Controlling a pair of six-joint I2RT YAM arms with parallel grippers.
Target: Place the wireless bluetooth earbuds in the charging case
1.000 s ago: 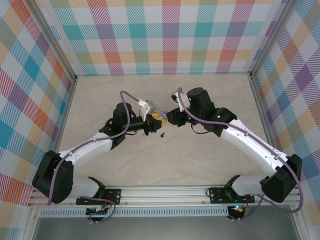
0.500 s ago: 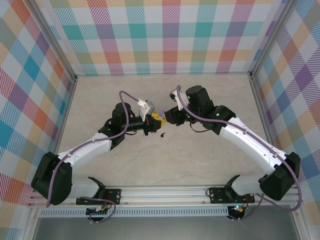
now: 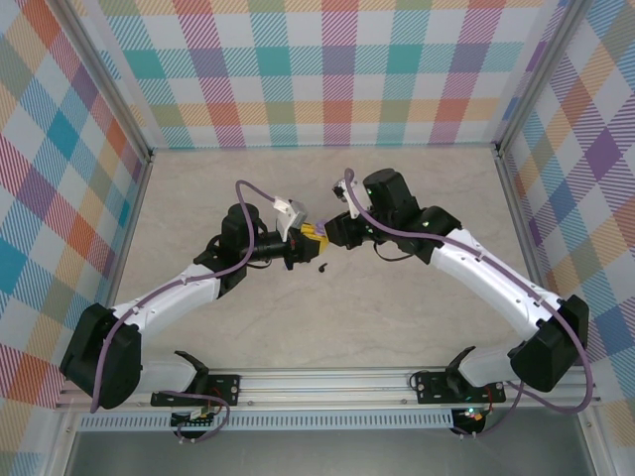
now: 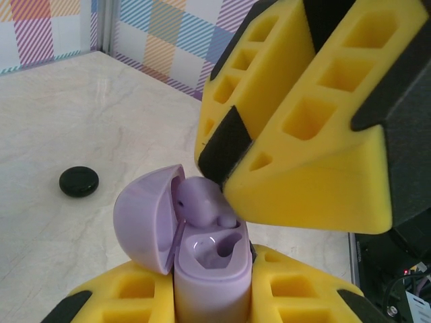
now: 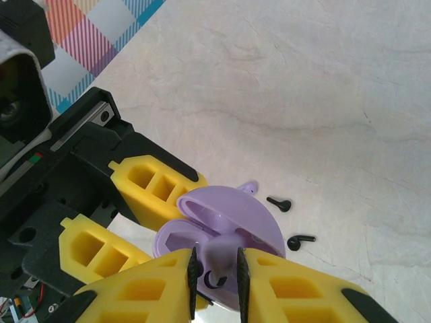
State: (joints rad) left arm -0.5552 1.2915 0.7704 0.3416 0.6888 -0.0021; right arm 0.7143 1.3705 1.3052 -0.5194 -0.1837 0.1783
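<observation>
Item, lavender earbud (image 4: 201, 200): pinched between the dark pads of the right gripper (image 5: 215, 268) and poised at the mouth of the open case, touching or just above its wells. I cannot tell if it is seated.
Item, lavender charging case (image 5: 232, 212): lid hinged open, body clamped upright between the yellow fingers of the left gripper (image 4: 212, 299), near the middle of the surface (image 5: 323, 101).
Item, black earbuds (image 5: 300, 240): two, lying loose on the surface just beside the held case.
Item, small lavender piece (image 5: 248, 186): peeks out behind the lid. It is probably the second lavender earbud, but too little shows to be sure.
Item, black case (image 4: 79, 181): round, closed, lying on the surface well apart from the grippers.
Handling, earbud: likely very light, hard and glossy, so apt to slip or twist in a pinch. It is best taken across the bulb with the stem left free to lead into its well, using gentle pressure.
Handling, case: probably rigid, smooth and rounded. It is best gripped on the lower body, clear of hinge and lid.
Risk: a skewed earbud may jam on the well's rim or pop loose on release.
</observation>
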